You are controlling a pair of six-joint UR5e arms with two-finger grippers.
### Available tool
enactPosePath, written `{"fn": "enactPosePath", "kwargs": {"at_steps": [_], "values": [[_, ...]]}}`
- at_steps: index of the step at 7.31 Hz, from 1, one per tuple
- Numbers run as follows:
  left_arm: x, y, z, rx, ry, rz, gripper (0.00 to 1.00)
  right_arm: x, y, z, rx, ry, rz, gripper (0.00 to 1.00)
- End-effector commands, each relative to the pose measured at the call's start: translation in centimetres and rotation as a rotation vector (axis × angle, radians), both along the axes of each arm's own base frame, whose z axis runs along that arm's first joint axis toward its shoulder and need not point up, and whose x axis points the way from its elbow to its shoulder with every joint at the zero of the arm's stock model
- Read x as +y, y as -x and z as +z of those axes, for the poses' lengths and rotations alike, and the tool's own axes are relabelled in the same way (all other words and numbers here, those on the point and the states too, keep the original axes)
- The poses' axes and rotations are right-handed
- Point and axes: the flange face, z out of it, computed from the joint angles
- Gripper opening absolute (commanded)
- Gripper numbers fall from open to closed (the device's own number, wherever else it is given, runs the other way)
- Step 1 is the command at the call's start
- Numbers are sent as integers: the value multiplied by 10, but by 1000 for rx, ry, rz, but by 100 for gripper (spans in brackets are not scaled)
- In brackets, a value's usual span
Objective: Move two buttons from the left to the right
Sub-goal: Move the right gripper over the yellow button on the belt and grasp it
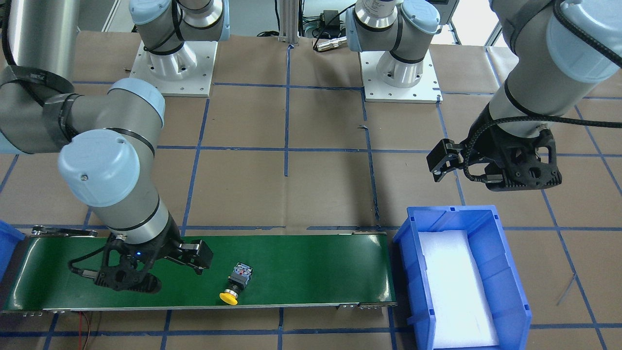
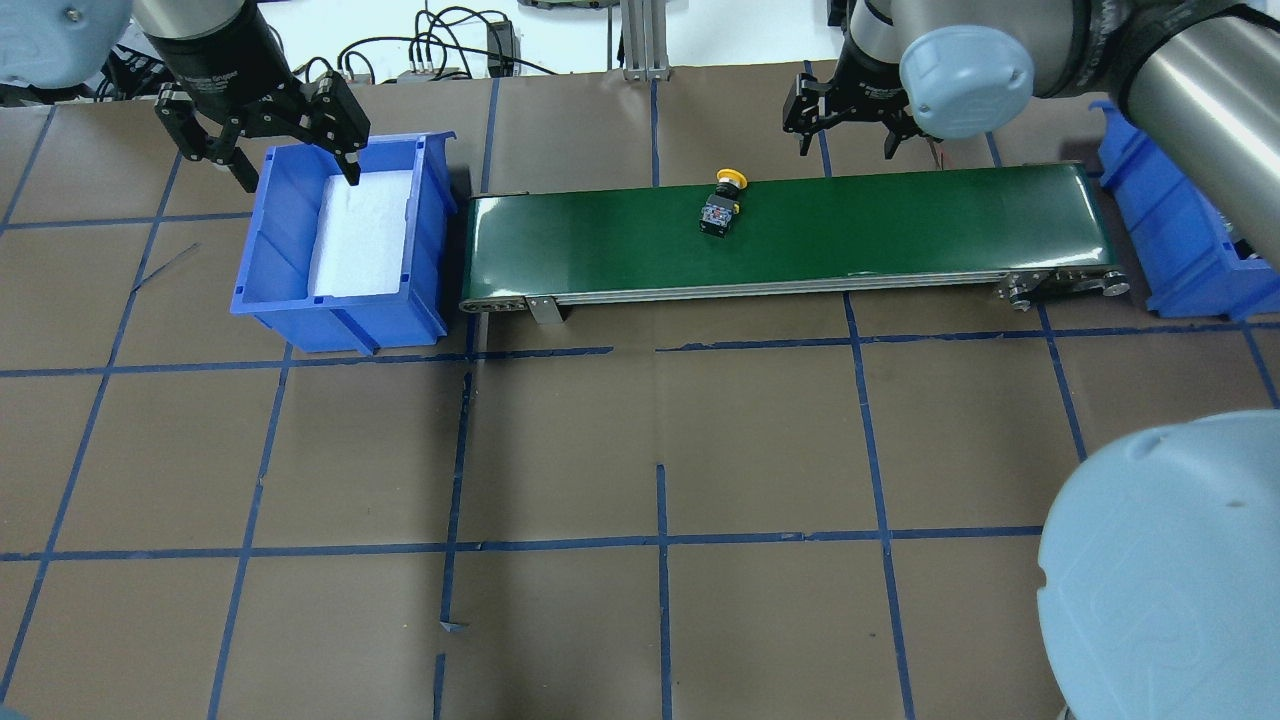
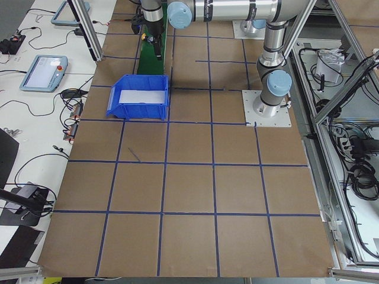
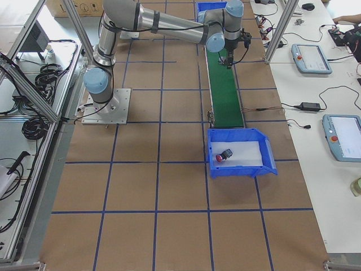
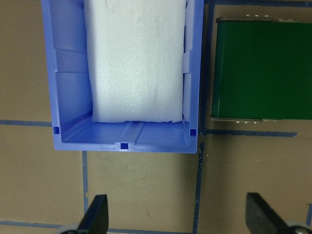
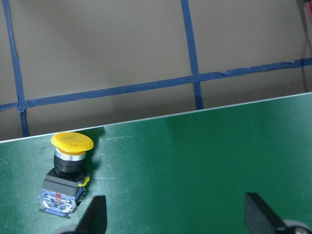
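The yellow button (image 2: 722, 205) lies on its side on the green belt (image 2: 900, 230), cap toward the far edge; it also shows in the front view (image 1: 237, 283) and the right wrist view (image 6: 68, 170). My right gripper (image 2: 845, 140) (image 6: 175, 219) is open and empty above the belt, with the button off to one side of it. The red button (image 4: 224, 156) lies on white foam in the right blue bin (image 4: 268, 161). My left gripper (image 2: 295, 170) (image 5: 178, 219) is open and empty over the table just past the left bin's near end.
The left blue bin (image 2: 260, 240) (image 5: 68, 73) holds only a white foam pad (image 5: 136, 58) and stands against the belt's left end. The right bin (image 2: 1170, 230) stands at the belt's right end. Brown paper with blue tape lines (image 2: 660, 540) covers the table.
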Motion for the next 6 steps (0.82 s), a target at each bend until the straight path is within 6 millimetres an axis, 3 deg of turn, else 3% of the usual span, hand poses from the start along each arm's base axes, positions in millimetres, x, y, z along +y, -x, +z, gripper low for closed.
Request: {"fn": "enactPosePath", "kwargs": {"at_steps": [1,6], "values": [[5,6,6,-11,8,19,100,-8,-29,-28,-14,20,-10,98],[6,6,7,-9,12,19,100,-16,-37,-38,-15,9,-3,97]]}}
